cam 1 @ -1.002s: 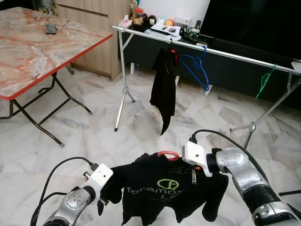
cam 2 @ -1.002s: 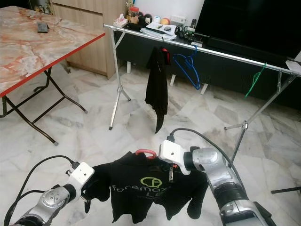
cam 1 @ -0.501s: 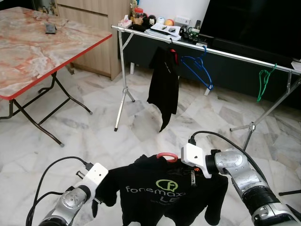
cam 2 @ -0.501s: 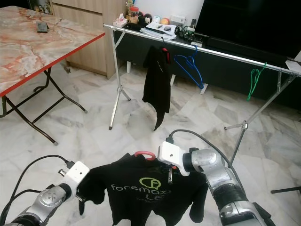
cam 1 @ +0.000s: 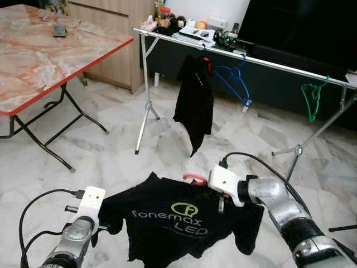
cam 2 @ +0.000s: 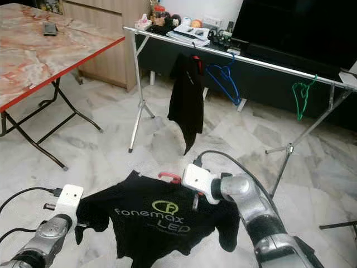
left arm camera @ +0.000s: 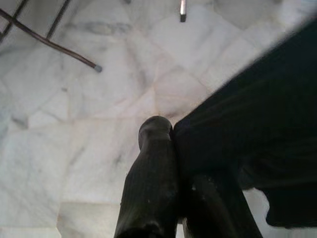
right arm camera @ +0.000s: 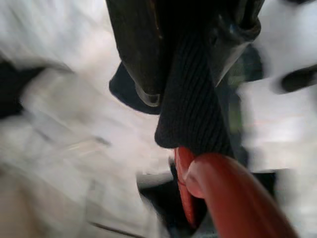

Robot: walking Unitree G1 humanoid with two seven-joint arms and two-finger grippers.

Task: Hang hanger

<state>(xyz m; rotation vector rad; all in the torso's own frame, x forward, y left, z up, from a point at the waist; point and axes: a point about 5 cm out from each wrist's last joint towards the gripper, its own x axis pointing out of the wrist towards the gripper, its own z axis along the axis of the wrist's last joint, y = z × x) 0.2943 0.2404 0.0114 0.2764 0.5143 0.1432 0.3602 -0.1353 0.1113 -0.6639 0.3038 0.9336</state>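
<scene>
Hanger hook, red, pokes out at the collar of a black T-shirt that the robot holds spread between its two arms, low over a pale marble floor. Green and white lettering on the shirt front faces up.

Right gripper sits at the collar just beside the red hook; in the right wrist view its two black fingers are pinched together on a fold of the black cloth, with the red hanger in the foreground below them.

Left gripper is at the shirt's left edge. In the left wrist view its fingers are pressed together, with the hem of the black fabric caught between them.

Ahead of the robot stands a silver drying rack on thin crossed legs. From its top rail hang another black garment, an empty blue hanger beside it, and a green hanger farther to the right. The held shirt is well apart from the rail.

To the left is a folding table with a marbled top and red edge.
</scene>
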